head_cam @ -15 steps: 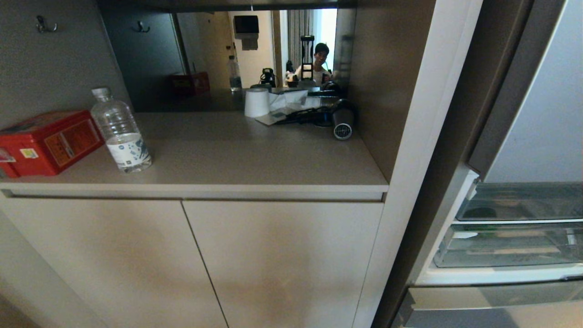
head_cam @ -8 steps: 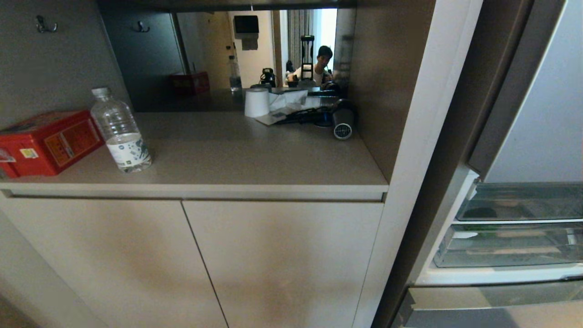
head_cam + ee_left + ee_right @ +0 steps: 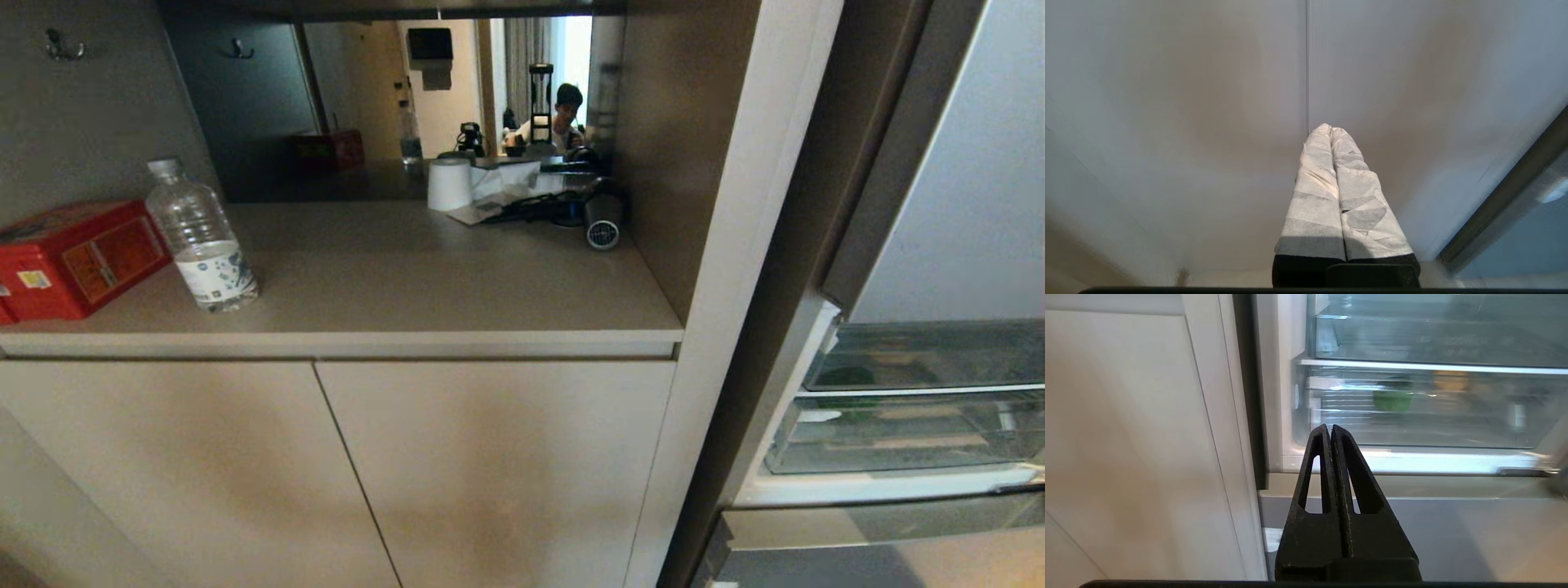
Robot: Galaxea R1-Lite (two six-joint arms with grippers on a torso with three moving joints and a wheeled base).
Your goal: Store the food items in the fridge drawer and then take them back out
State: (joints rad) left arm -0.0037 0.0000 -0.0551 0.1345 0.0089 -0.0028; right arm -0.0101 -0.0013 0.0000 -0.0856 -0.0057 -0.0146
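Inside the clear fridge drawer (image 3: 1412, 412) sits the green pepper (image 3: 1392, 399), with a blurry tan lump (image 3: 1449, 380) near it. The right claw (image 3: 1330, 428) is pressed together, apart from the drawer. The left claw (image 3: 1330, 128), wrapped in white, is pressed together too, facing the cupboard doors (image 3: 1208, 102).
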